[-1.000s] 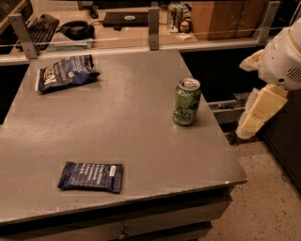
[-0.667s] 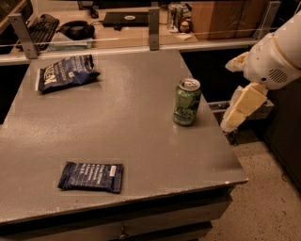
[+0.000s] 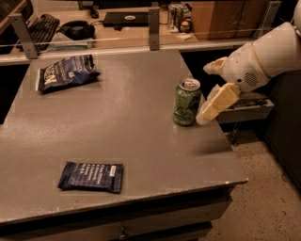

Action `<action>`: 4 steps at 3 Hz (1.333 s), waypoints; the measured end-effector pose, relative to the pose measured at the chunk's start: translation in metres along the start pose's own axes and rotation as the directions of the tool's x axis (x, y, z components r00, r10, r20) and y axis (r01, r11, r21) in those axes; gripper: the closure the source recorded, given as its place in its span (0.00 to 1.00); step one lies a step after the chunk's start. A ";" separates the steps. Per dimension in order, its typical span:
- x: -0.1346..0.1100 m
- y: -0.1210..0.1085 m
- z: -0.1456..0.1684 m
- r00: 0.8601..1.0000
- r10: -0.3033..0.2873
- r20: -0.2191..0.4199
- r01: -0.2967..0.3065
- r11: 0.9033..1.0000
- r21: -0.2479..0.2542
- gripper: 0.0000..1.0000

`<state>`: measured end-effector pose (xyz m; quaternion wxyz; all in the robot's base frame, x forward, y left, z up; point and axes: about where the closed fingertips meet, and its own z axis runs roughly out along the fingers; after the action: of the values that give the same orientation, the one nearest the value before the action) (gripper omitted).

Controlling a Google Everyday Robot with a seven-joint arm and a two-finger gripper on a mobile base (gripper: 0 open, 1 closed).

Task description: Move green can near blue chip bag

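You've got the green can point(image 3: 187, 102) upright by the right edge of the surface point(image 3: 127, 122), well apart from the blue chip bag point(image 3: 66, 73) far left. The gripper point(image 3: 207, 94) is just right of the can, fingers spread wide, empty.

One grey worktop point(image 3: 117, 141) carries three things: one green can point(image 3: 187, 101), one puffy blue chip bag point(image 3: 66, 73) and one flat dark blue bar packet point(image 3: 91, 177). One white robot arm point(image 3: 268, 56) ends in one pincer point(image 3: 207, 92), just right of the can at the worktop's right edge, its two fingers point(image 3: 218, 100) spread apart. Three metal posts point(image 3: 154, 28) stand along the far edge. The desk point(image 3: 117, 36) behind holds one keyboard point(image 3: 41, 27) and one cardboard box point(image 3: 221, 14)
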<state>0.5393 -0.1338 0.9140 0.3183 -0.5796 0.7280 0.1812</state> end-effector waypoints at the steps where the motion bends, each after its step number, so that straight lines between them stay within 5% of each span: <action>1: -0.006 -0.002 0.020 0.993 0.018 0.114 -0.016 1.000 -0.019 0.00; 4: -0.025 -0.011 0.024 0.951 0.023 0.309 -0.024 1.000 -0.001 0.63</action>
<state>0.5587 -0.1032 0.9140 0.4267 -0.5349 0.6764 0.2726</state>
